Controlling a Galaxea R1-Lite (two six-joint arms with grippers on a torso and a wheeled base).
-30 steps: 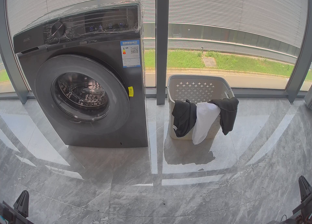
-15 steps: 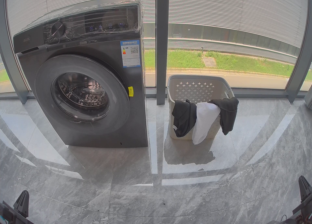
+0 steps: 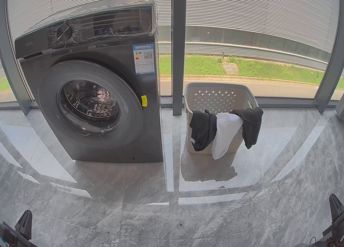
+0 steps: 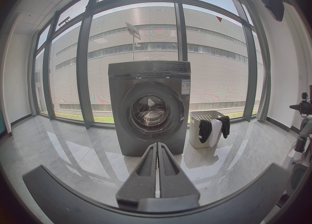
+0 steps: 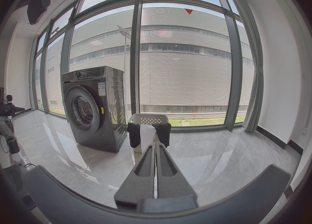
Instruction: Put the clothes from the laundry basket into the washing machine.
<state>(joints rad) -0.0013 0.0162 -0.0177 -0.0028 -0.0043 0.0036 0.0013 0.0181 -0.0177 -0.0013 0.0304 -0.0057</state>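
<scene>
Your left gripper [image 4: 157, 146] sat with its fingers pressed together, nothing between them. Your right gripper [image 5: 155, 146] was the same, closed on empty air. Both hung low at the near edge of the floor [image 3: 215, 208], well apart from the work.

The laundry basket [image 3: 218, 87] stood on the floor against the window [image 3: 251, 25], just beside the washing machine [image 3: 107, 43] on its right. In the right wrist view the basket lay straight ahead of your right gripper's tips. Your left gripper pointed at the washing machine's round door [image 3: 89, 106], which was closed.

Over the basket's front rim hung a dark garment [image 3: 202, 129] on the left. A white garment [image 3: 225, 135] hung beside it in the middle, touching it. A second dark garment [image 3: 251, 126] was draped over the right front corner. All three were across the floor from both grippers, with the right gripper on the basket's side and the left on the machine's side.
</scene>
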